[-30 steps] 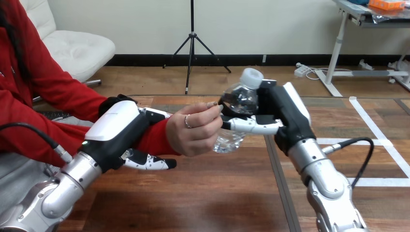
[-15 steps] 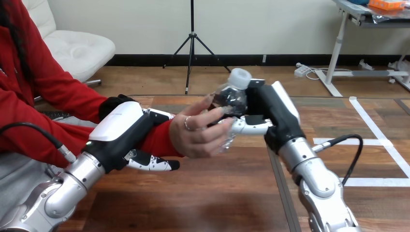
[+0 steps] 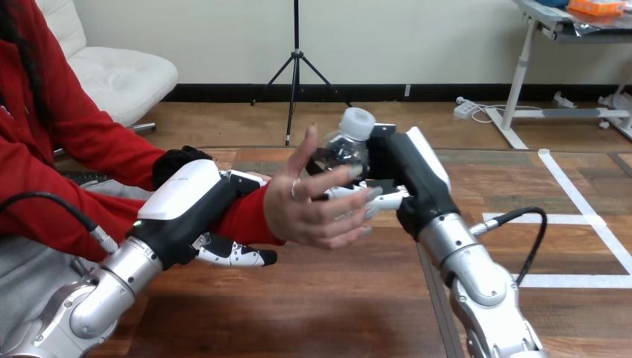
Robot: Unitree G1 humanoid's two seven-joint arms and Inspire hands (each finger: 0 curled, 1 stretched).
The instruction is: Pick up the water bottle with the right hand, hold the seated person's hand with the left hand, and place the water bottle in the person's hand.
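Left hand (image 3: pixel 182 201) clasps the person's wrist (image 3: pixel 250 215), seemingly to steady it; right hand (image 3: pixel 414 175) grips water bottle (image 3: pixel 344 148), three o'clock of the person's hand (image 3: pixel 305 212).

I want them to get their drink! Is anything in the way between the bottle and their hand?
Nothing visible. The water bottle, gripped by the right hand, sits right at the person's open hand.

Free table (image 3: pixel 320 298) front-ctr — obstacles above: person's hand (image 3: pixel 305 212) + water bottle (image 3: pixel 340 151), mid-air
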